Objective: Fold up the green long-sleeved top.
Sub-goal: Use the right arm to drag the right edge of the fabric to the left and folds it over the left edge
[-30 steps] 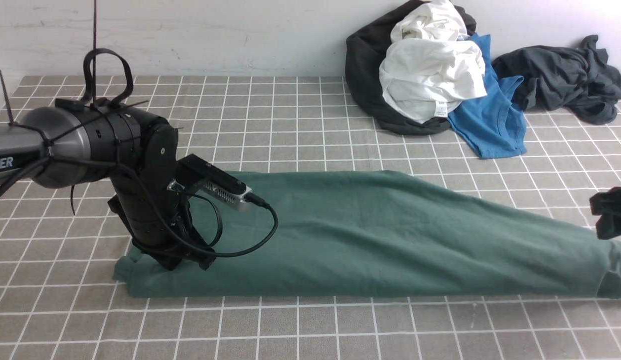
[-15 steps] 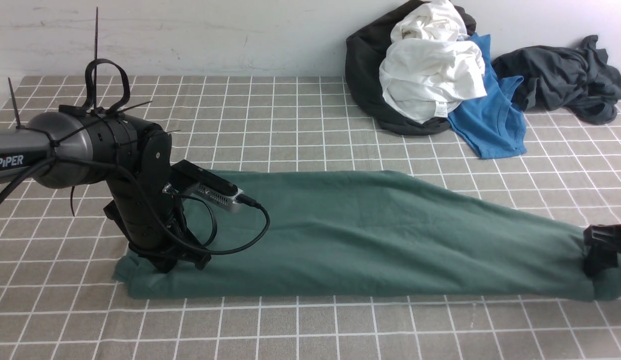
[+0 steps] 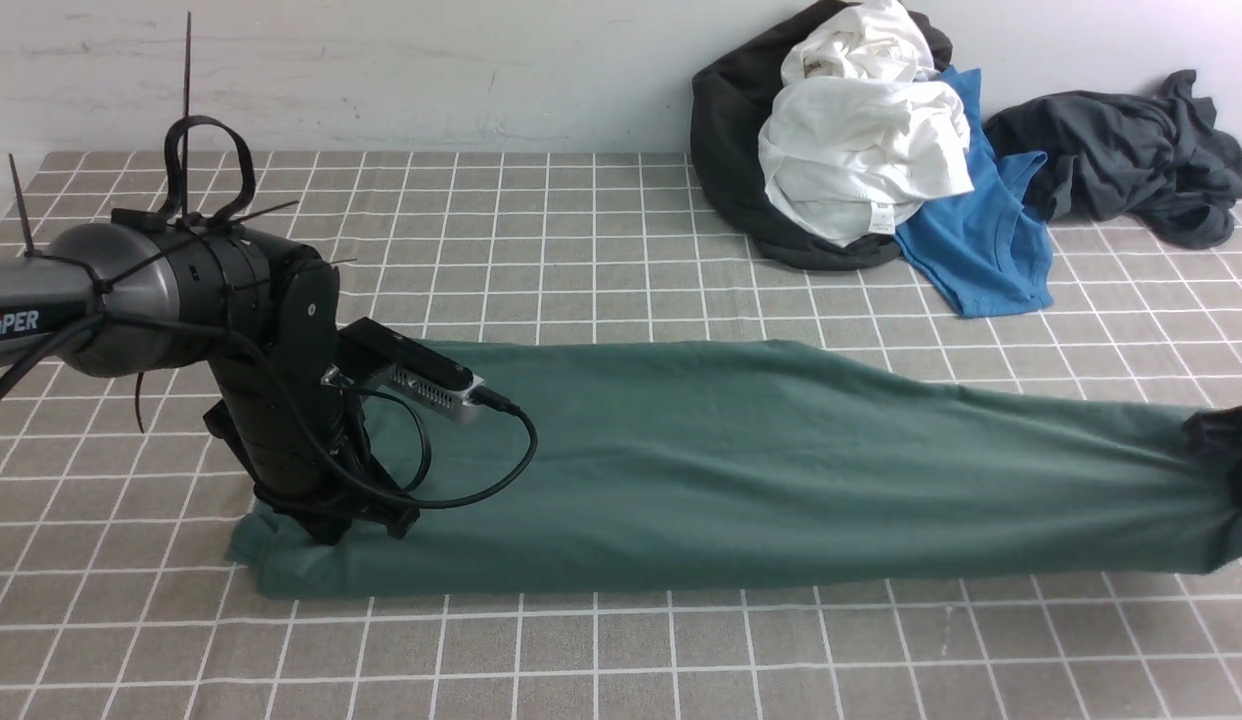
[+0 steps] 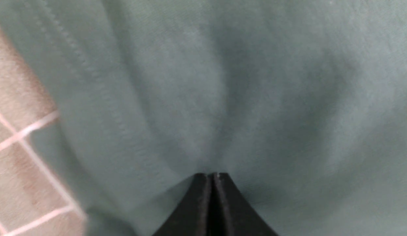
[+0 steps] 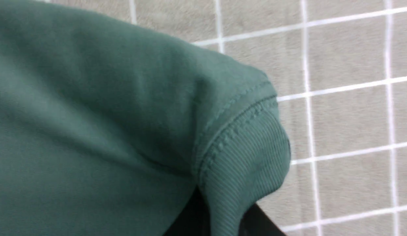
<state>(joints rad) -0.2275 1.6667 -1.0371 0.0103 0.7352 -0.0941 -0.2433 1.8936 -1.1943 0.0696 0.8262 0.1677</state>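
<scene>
The green long-sleeved top (image 3: 741, 470) lies folded into a long band across the checked cloth, drawn out from left to right. My left gripper (image 3: 333, 524) points down on its left end. In the left wrist view the left gripper (image 4: 212, 175) is shut, and folds of the top (image 4: 256, 98) run into its tips. My right gripper (image 3: 1231, 462) is at the frame's right edge, holding the top's right end slightly raised. In the right wrist view the right gripper (image 5: 220, 224) is shut on the ribbed band (image 5: 246, 164) of the top.
At the back right by the wall lies a pile: a white garment (image 3: 861, 150) on a black one (image 3: 726, 130), a bright blue t-shirt (image 3: 981, 240) and a dark grey garment (image 3: 1131, 150). The checked tablecloth (image 3: 581, 230) covers the table.
My right gripper came down on the top's right end, shut on it and pulled it up and to the right, stretching the cloth. The left arm barely moved.
</scene>
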